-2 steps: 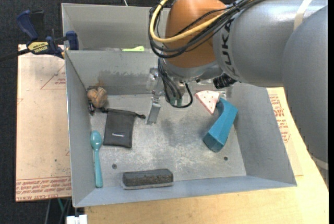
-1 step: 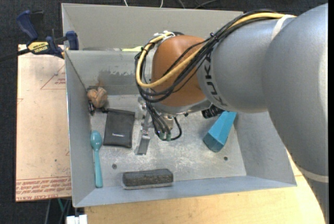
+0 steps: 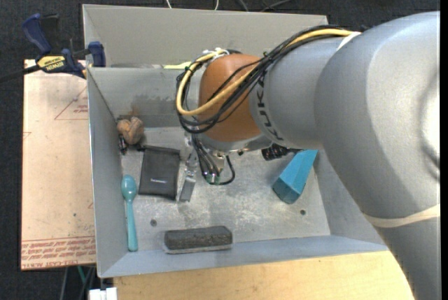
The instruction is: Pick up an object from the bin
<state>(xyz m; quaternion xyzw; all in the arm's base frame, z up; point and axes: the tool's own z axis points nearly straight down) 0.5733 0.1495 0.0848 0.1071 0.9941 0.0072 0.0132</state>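
Note:
My gripper (image 3: 187, 183) hangs below the orange wrist cover in the middle of the bin, its fingers coming down at the right edge of a flat black rectangular block (image 3: 158, 174). A grey fingertip (image 3: 186, 191) touches or nearly touches that block's lower right corner. Nothing shows between the fingers. A teal plastic spoon (image 3: 130, 211) lies upright along the bin's left wall, just left of the black block.
A brown knobbly lump (image 3: 130, 128) sits in the back left corner. A dark grey oblong bar (image 3: 198, 238) lies by the front wall. A blue wedge-shaped block (image 3: 295, 175) rests at the right, under the arm. Bare floor shows between bar and wedge.

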